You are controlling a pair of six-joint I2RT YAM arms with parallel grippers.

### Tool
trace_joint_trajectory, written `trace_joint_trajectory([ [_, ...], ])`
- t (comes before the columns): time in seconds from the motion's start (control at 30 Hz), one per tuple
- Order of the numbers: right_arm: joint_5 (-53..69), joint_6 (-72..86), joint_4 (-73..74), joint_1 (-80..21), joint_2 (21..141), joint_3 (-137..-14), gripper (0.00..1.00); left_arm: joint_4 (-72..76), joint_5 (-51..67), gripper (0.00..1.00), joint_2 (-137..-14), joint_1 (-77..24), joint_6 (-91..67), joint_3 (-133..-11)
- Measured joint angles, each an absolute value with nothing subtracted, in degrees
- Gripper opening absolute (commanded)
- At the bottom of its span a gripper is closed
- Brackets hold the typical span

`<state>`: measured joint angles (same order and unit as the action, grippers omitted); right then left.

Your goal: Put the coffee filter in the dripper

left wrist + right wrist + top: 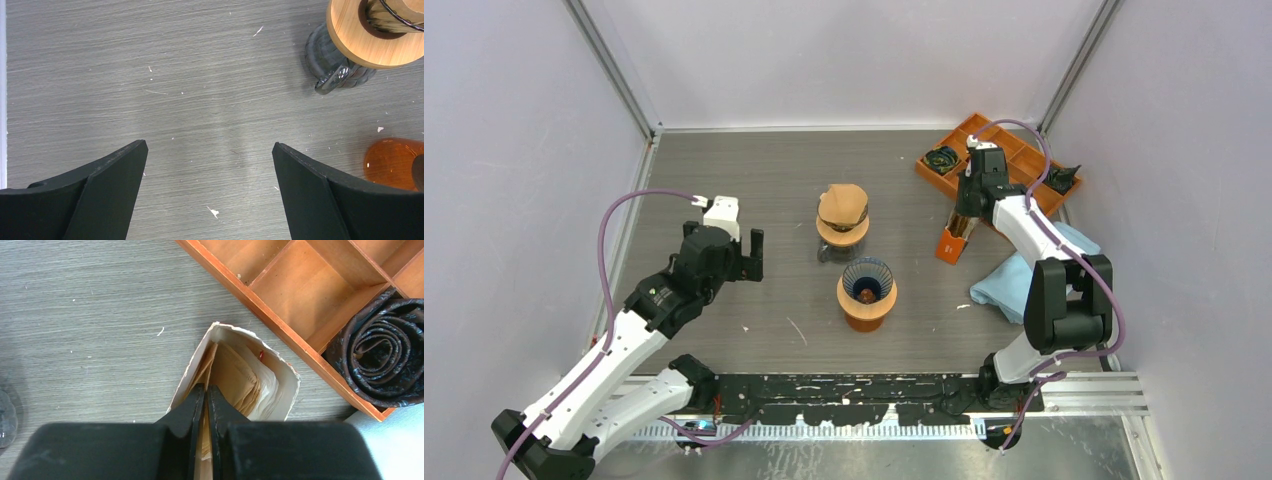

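Note:
An open box (pixel 951 245) of brown paper coffee filters (pixel 235 374) stands by the orange tray. My right gripper (pixel 205 388) reaches into the box from above (pixel 965 222), its jaws shut on the edge of one filter at the left of the stack. An orange dripper (pixel 867 292) with a dark ribbed inside stands at the table's middle; its edge shows in the left wrist view (pixel 390 162). My left gripper (pixel 210 150) is open and empty over bare table, left of the dripper (pixel 750 256).
A glass carafe (pixel 332 62) with a wooden-collared dripper (pixel 842 228) holding a brown filter (pixel 843 203) stands behind the orange dripper. An orange compartment tray (pixel 300 287) holds a rolled dark strap (pixel 382 355). A blue cloth (pixel 1012 280) lies at right.

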<state>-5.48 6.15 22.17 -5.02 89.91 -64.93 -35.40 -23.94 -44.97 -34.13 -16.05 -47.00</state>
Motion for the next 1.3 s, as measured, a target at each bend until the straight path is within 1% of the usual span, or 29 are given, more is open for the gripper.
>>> trace_joint_trajectory([
  [0.07,-5.5,6.2,22.1,-5.0,90.0,-64.9,0.02,-35.4,-23.9,0.99,-45.0,-34.1,-16.1,-47.0],
  [0.1,-5.5,6.2,22.1,-5.0,90.0,-64.9,0.01,-35.4,-23.8,0.99,-45.0,-34.1,-16.1,-47.0],
  [0.4,-5.4,6.5,23.2,-5.0,89.4,-66.0,0.01,-35.4,-22.4,0.99,-45.0,-34.1,-16.1,-47.0],
  [0.57,-5.4,6.9,26.1,-5.0,86.5,-68.7,0.01,-36.0,-20.4,0.99,-45.1,-34.1,-16.1,-48.1],
  [0.87,-5.3,9.3,33.7,-5.0,81.9,-75.5,0.01,-40.5,-14.4,1.00,-48.2,-34.1,-16.1,-56.7],
  [1.1,-4.3,11.4,40.5,-5.8,79.2,-79.4,0.01,-45.3,-8.7,0.95,-51.6,-34.1,-16.6,-63.0],
  [1.3,-4.4,13.0,45.6,-9.3,76.0,-83.1,0.01,-46.8,-4.1,0.93,-54.6,-34.1,-18.7,-67.6],
])
